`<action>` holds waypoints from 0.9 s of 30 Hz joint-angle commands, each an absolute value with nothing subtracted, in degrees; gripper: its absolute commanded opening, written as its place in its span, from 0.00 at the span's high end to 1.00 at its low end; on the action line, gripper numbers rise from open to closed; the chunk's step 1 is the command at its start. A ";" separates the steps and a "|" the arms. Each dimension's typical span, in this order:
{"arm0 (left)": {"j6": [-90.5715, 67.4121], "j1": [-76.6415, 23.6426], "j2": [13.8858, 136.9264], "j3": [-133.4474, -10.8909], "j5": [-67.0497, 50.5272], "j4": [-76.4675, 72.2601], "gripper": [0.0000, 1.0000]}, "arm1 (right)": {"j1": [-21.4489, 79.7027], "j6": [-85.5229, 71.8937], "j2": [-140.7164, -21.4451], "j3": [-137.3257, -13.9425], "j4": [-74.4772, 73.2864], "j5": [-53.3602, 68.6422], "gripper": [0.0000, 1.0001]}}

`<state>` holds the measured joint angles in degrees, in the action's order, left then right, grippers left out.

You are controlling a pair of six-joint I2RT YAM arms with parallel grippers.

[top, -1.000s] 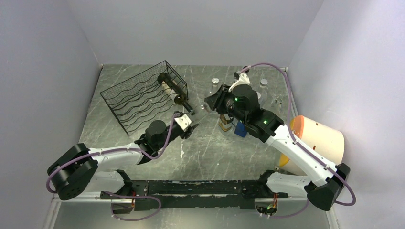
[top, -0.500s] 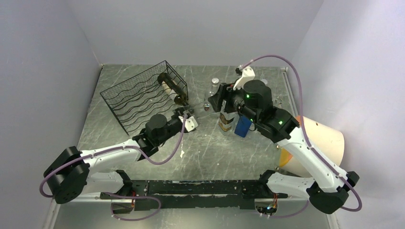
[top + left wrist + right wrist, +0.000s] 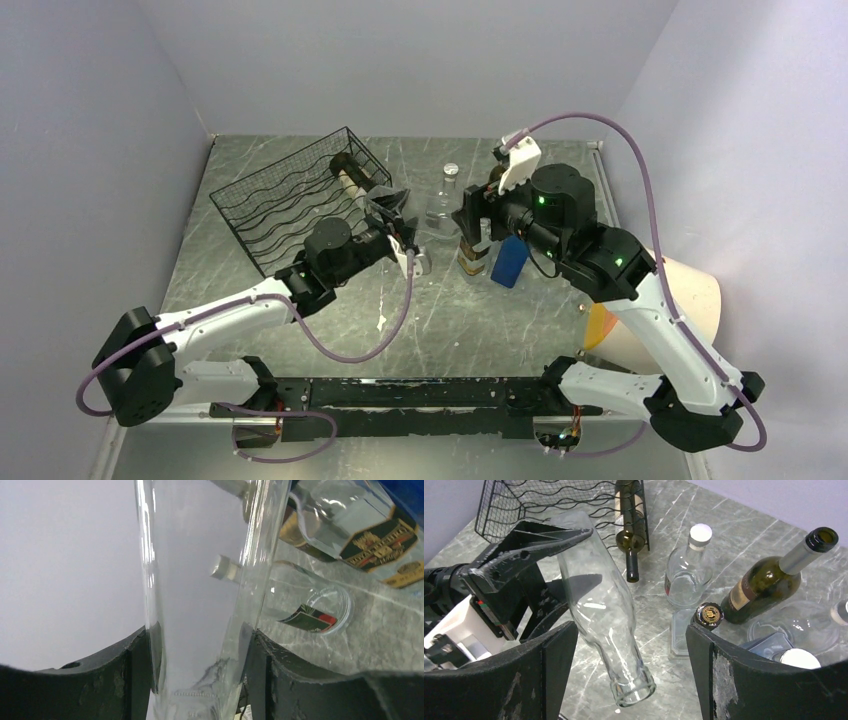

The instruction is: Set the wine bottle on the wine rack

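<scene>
L hand (image 3: 200, 650) clamped on clear, smooth glass wine bottle (image 3: 596, 610) by its wide body, tilted above grey veined-stone desk (image 3: 450, 320), just beside black thin-wire wavy rack (image 3: 290, 205) near far-left corner. R hand (image 3: 630, 665) gapes wide either side of the neck, not touching. Dark green bottle (image 3: 362, 183) lies in rack.

Tabletop (image 3: 450, 320): grey marble look w/ white veins. Wine rack (image 3: 290, 205): black wire, wavy tiers, grid-mesh side. Clear bottle (image 3: 599, 605): colourless glass. Racked bottle (image 3: 629, 525): dark olive-green, cream label. Capped bottle (image 3: 689, 570): clear, white cap. Foil-neck bottle (image 3: 769, 580): olive-brown glass, silver foil, cream label. Box (image 3: 509, 262): blue. Left fingers (image 3: 539, 542): black. Arms: white shells, black joints; cables (image 3: 640, 180) purple. Drum (image 3: 690, 290): cream, orange at the rim.
</scene>
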<state>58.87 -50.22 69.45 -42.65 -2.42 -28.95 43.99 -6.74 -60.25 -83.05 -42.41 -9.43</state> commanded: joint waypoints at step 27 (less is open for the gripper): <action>77.01 -53.33 67.86 -50.68 -10.97 -24.70 0.93 | 44.01 -4.05 -62.33 -77.48 -45.03 8.97 0.20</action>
<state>77.58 -52.80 69.43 -47.62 -8.45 -19.40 43.99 -3.05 -63.83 -79.35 -45.39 6.37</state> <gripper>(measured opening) 0.614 0.795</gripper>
